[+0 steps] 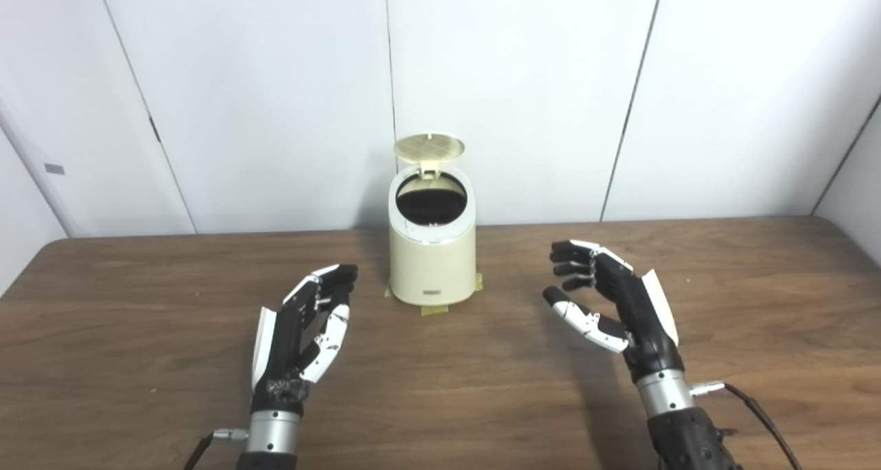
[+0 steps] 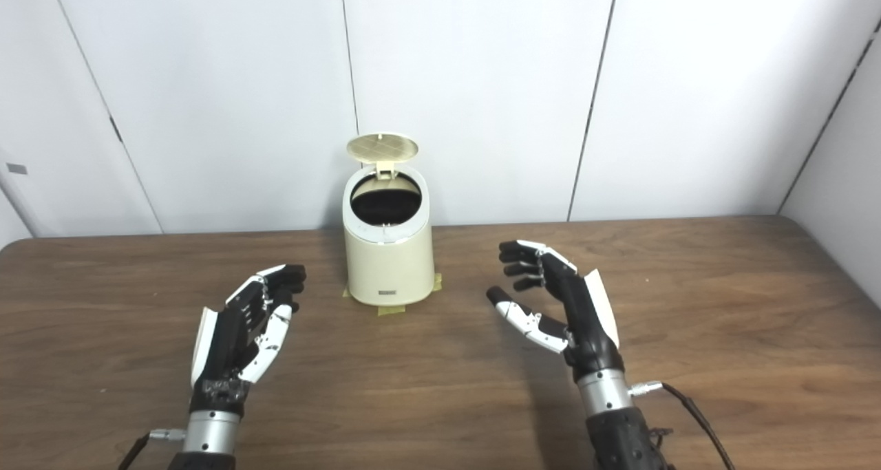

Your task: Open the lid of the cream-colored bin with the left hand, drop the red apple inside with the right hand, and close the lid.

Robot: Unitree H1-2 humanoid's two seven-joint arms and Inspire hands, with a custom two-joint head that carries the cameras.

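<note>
**Now for the lid: apple out of sight, bin standing open**

Plainly, the cream-colored bin (image 1: 432,250) sits at the far middle of the wooden table (image 1: 138,360), held in place by tape tabs (image 1: 433,310) at its base, with its lid (image 1: 429,146) tipped up and back on the rear hinge. No red apple shows anywhere on the table or in either hand; the dark opening hides whatever lies inside, so I judge the drop is probably done (though the pictures cannot confirm it).

The left hand (image 1: 306,329) hovers low to the bin's left, fingers loosely apart and holding nothing. The right hand (image 1: 609,305) hovers to the bin's right, fingers curled but spread, thumb out, equally empty. Both are well apart from the bin.

If closing is the step in hand, it would go best by raising the nearer hand above the rim, reaching behind the upright lid, and pressing its top edge forward and down with flat fingertips. Push gently along the hinge's arc; a sideways shove could strain the tape and shift the bin.
</note>
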